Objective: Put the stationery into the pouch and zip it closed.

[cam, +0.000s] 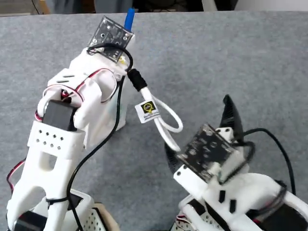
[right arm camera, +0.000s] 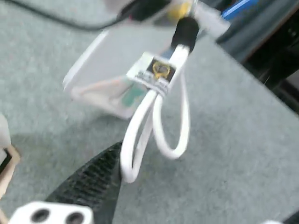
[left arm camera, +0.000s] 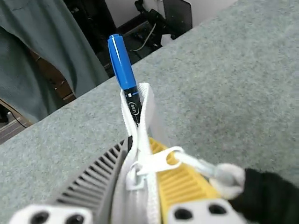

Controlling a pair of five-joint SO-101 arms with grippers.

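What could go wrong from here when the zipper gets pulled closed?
1. The blue marker sticks out past the end of the translucent white-zippered pouch clamped in the left gripper. Sliding the white zipper pull along would probably jam against it.
2. The looped white cable hangs between the open right gripper and the pouch, so a reach might snag it.

The left arm (cam: 72, 125) stretches from the table's near edge toward its far side, wrist tipped downward. The left gripper (left arm camera: 140, 156) has its grey and yellow fingers (left arm camera: 180, 182) pressed together on the pouch (left arm camera: 145, 100) edge. The right arm (cam: 240, 192) sits low at the near right. The right gripper (cam: 196, 122) points away, black fingers (cam: 231, 115) spread wide.
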